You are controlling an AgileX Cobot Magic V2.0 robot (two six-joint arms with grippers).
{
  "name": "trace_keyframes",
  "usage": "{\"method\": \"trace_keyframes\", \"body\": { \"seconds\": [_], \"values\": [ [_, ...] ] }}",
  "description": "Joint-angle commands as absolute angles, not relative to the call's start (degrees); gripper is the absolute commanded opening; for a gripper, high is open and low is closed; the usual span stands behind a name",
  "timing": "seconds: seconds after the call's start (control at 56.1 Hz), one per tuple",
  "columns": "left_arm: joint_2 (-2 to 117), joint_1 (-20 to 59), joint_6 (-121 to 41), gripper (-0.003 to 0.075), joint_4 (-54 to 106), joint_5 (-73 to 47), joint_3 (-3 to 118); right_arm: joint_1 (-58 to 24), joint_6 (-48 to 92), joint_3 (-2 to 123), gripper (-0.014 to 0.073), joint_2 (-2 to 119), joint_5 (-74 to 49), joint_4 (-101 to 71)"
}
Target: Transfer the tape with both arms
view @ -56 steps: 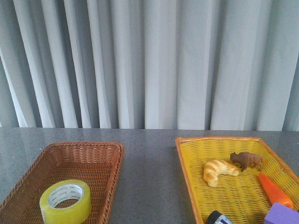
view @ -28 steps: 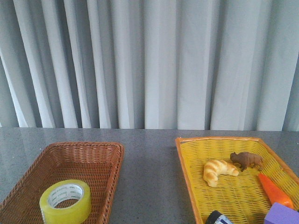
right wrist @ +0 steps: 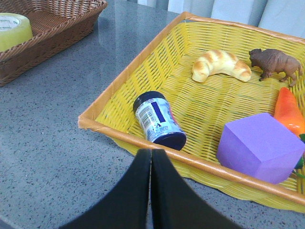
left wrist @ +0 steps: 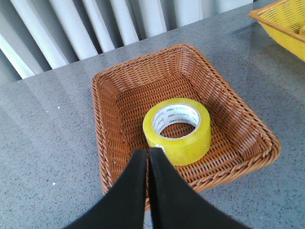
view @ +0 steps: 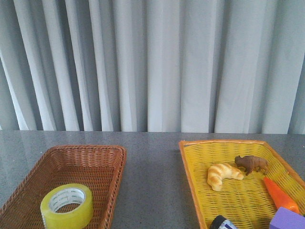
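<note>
The tape (view: 67, 205), a wide yellow roll with a white printed core, lies flat in the brown wicker basket (view: 102, 160) at the front left. It also shows in the left wrist view (left wrist: 177, 130) and at the edge of the right wrist view (right wrist: 13, 29). My left gripper (left wrist: 148, 151) is shut and empty, just short of the roll, over the basket's near rim. My right gripper (right wrist: 151, 152) is shut and empty, just outside the near rim of the yellow basket (right wrist: 157, 143). Neither arm shows in the front view.
The yellow basket (view: 190, 176) at the right holds a croissant (view: 222, 175), a brown bison figure (view: 251, 164), an orange carrot (view: 280, 194), a purple block (right wrist: 259, 145) and a small dark jar with a white-blue label (right wrist: 158, 120). Grey tabletop (view: 152, 186) lies between the baskets.
</note>
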State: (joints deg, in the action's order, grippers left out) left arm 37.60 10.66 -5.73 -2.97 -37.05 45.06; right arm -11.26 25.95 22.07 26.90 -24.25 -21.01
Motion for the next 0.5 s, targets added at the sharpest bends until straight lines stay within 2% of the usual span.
{"method": "trace_keyframes", "body": {
  "seconds": [0.0,0.089,0.338,0.427,0.481],
  "values": [
    [36.56,10.67,-5.73,-0.0007,-3.22,-30.02,42.46,-10.95,26.03,23.50,-0.0004,27.04,-20.28,-21.56],
    [34.10,10.75,-5.46,-0.0007,-3.10,-20.87,34.25,-10.95,26.03,23.50,-0.0004,27.04,-20.33,-21.48],
    [21.39,10.80,-5.05,-0.0007,-1.99,18.99,5.14,-10.95,26.03,23.50,-0.0004,27.04,-20.45,-21.48],
    [15.82,10.13,-5.11,-0.0007,2.66,25.02,-1.47,-10.95,26.03,23.50,-0.0004,27.04,-20.45,-21.48],
    [12.92,9.38,-5.74,-0.0007,5.37,17.88,-0.41,-10.95,26.03,23.50,-0.0004,27.04,-20.46,-21.48]
  ]
}}
